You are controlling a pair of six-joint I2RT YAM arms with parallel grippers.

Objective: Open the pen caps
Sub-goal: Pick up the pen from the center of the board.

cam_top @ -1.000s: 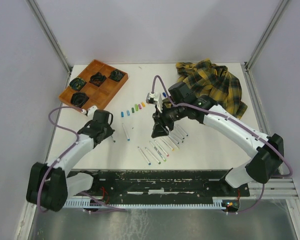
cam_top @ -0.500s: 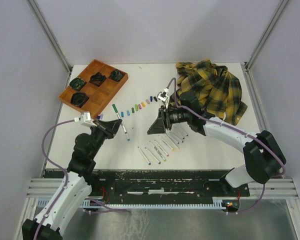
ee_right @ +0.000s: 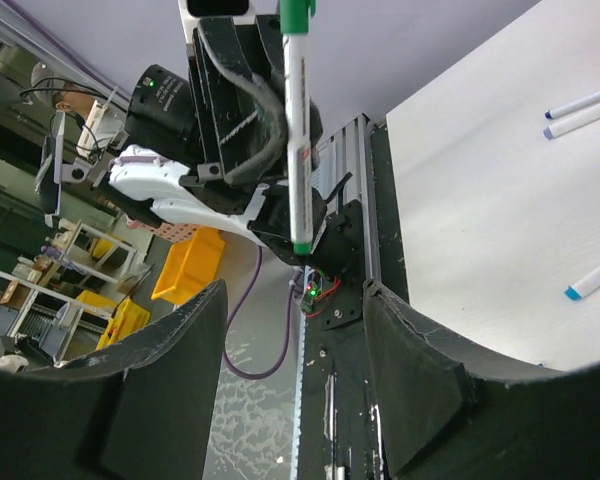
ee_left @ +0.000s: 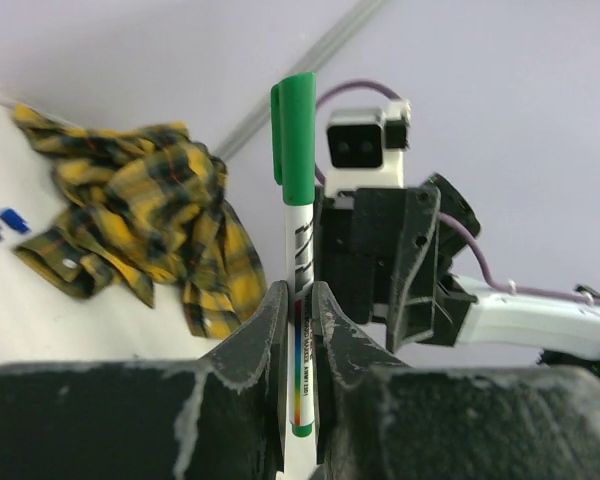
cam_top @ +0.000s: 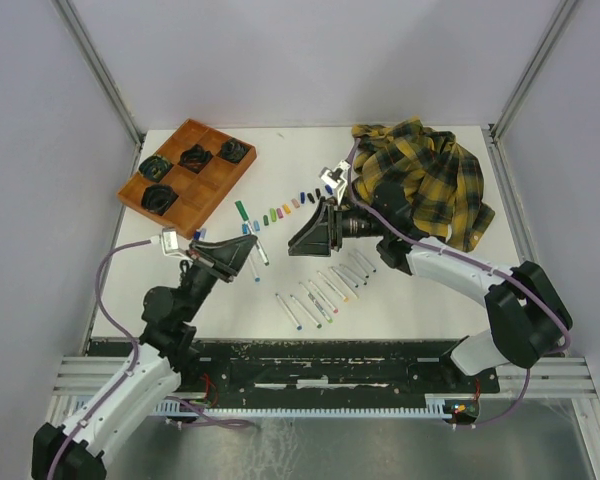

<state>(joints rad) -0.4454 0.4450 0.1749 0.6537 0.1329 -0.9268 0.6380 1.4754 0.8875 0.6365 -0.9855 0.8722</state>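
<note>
My left gripper [cam_top: 240,246] [ee_left: 300,292] is shut on a white marker barrel [ee_left: 302,255] and holds it off the table. Its green pen cap [cam_top: 242,211] [ee_left: 294,140] is still on and sticks out beyond the fingers. My right gripper [cam_top: 302,232] [ee_right: 295,295] is open and faces the marker. The green-capped marker [ee_right: 297,130] stands beyond its fingertips, not between them. More pen caps [cam_top: 280,211] lie loose in a slanting row on the table.
Several white markers [cam_top: 325,293] lie side by side on the table in front of the arms. An orange wooden tray [cam_top: 207,182] with dark items sits at the back left. A yellow plaid shirt [cam_top: 430,175] is heaped at the back right.
My left arm has swung the green-capped marker up and to the right, toward the right gripper. The right gripper has opened wider and turned to face it.
</note>
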